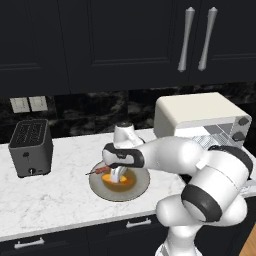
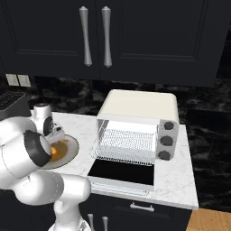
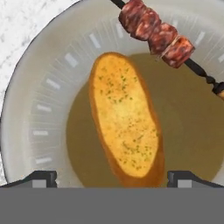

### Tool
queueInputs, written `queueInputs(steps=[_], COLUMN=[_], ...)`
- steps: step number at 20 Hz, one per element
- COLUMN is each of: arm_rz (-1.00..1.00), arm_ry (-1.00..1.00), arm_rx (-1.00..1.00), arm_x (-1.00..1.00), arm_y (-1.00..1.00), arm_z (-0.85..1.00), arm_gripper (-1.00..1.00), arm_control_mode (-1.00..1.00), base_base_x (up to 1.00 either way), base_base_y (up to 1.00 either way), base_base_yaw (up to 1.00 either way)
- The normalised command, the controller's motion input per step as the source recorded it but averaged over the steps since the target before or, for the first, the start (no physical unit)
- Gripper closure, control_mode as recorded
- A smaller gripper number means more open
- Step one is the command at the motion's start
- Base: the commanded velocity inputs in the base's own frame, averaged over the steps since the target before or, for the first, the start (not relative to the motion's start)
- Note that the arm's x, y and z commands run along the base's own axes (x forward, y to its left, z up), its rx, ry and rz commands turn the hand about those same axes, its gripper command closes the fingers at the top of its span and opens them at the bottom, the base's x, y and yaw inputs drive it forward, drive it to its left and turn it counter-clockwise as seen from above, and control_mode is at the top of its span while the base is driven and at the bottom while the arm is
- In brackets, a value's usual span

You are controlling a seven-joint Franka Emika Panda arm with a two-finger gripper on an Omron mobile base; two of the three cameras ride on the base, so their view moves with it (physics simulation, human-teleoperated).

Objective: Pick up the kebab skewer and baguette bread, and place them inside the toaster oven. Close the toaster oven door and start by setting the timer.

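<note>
The golden baguette bread [image 3: 124, 118] lies lengthwise across the brown centre of a grey plate [image 3: 35, 109]. Beside it rests the kebab skewer [image 3: 155, 30], its meat chunks over the plate's rim. My gripper [image 3: 113, 179] hangs just above the bread, open, with one fingertip on each side of the bread's near end. From the left base view the gripper [image 1: 118, 176] reaches down onto the plate [image 1: 142, 182], and the skewer [image 1: 100, 170] pokes out to its left. The toaster oven [image 2: 135, 108] stands to the right, its door [image 2: 121, 173] folded down flat and open.
A dark grey slot toaster [image 1: 31, 147] stands at the counter's left. The oven's wire rack [image 2: 126, 142] and three dark knobs [image 2: 167, 140] face forward. Dark cabinets hang above. My own arm crosses in front of the oven in the left base view.
</note>
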Motion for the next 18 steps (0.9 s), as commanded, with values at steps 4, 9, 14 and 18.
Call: queueInputs(steps=[4,9,14,18], arm_rz=[0.00,0.00,0.00,0.00], arm_ry=[0.01,0.00,0.00,0.00], arm_rx=[-0.01,-0.02,0.00,0.00], arm_x=[0.31,0.15,0.10,0.04], arm_y=[0.21,0.28,0.06,0.00], arm_z=[-0.18,-0.38,-0.25,-0.04], arm_gripper=[-1.00,-1.00,-1.00,-1.00], arm_control_mode=[-1.00,-1.00,-1.00,-1.00], base_base_x=[0.00,0.00,0.00,0.00], base_base_y=[0.00,0.00,0.00,0.00], base_base_yaw=[0.00,0.00,0.00,0.00])
